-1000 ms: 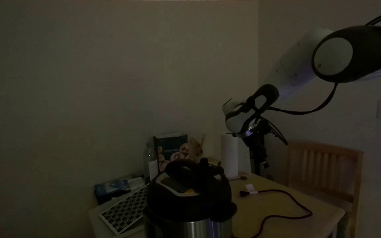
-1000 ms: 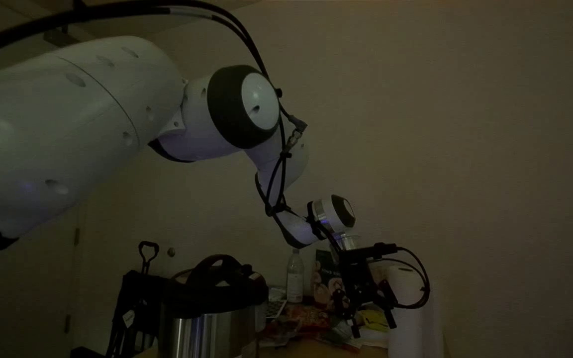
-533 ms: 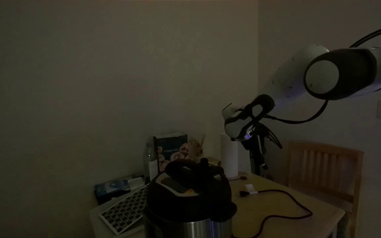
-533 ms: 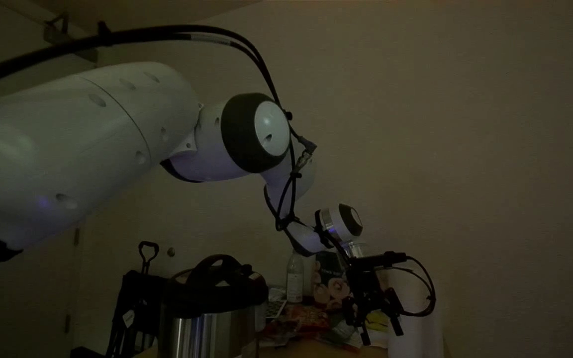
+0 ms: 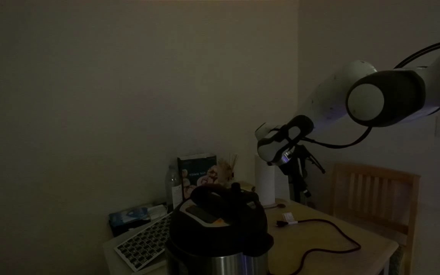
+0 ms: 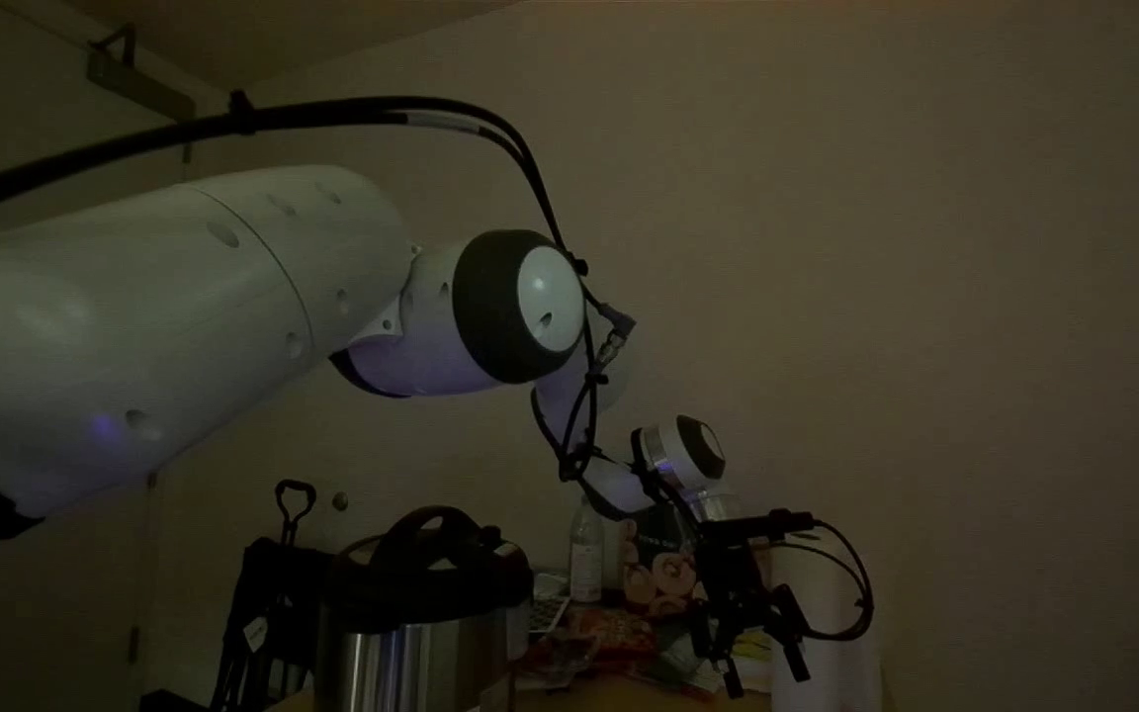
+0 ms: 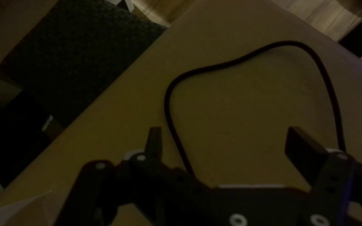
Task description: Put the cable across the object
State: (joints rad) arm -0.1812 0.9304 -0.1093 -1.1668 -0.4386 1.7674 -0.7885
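The cable (image 5: 319,250) is a thin black cord lying in loose curves on the table, with a plug and a white tag at its far end. Its near end runs out of sight beside the pressure cooker (image 5: 220,240). In the wrist view the cable (image 7: 218,66) makes a bend ahead of the fingers, and part of it is hidden behind the gripper. My gripper (image 7: 225,131) is open and empty above the table. In an exterior view its two fingers (image 6: 765,674) are spread apart, pointing down. The steel cooker (image 6: 416,658) with a black lid also shows there.
A paper towel roll (image 5: 265,181), a dark box (image 5: 198,172), a bottle (image 5: 173,187) and a keyboard (image 5: 145,242) stand or lie on the table (image 5: 285,248). A wooden chair (image 5: 374,191) is at its edge. Food packets (image 6: 614,633) lie behind the gripper.
The arm has come down, and the gripper has moved lower and slightly to the right in an exterior view. The cable and cooker have not moved.
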